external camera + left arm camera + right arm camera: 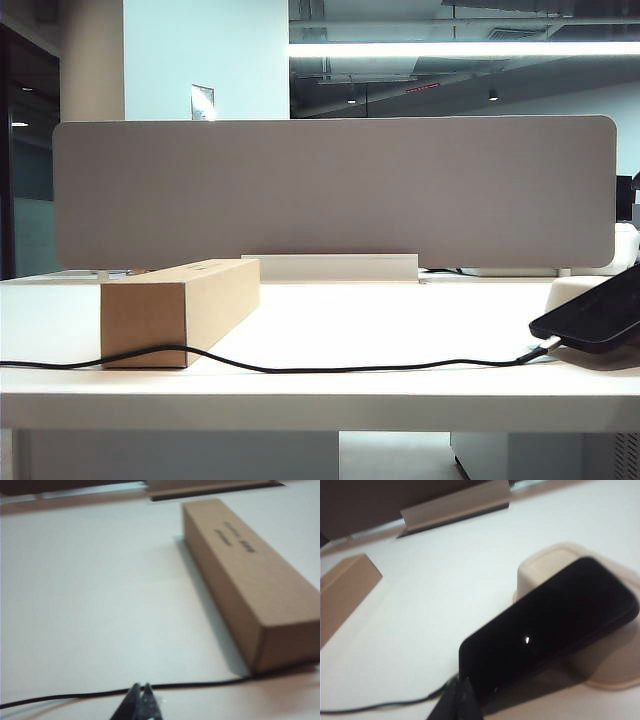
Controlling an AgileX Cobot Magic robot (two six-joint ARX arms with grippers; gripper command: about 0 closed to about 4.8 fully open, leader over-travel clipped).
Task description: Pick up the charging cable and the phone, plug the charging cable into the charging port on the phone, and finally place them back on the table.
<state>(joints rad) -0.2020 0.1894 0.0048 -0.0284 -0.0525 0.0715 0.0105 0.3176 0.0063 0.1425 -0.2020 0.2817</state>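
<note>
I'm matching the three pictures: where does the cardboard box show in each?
Exterior view: cardboard box at left on the table, cable in front.
Left wrist view: fills the right side.
Right wrist view: only a corner at the left edge.
Shared landmark: the charging cable.

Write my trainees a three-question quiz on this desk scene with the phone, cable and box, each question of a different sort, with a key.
1. True or false: the phone lies flat on the table.
2. Where does the charging cable end on the right: A at the phone's low end, B inside the cardboard box, C off the table's edge?
3. How do the left gripper and right gripper stand?

Key: 1 false, it leans tilted on the cream tray. 2 A. 3 both shut, holding nothing.
</note>
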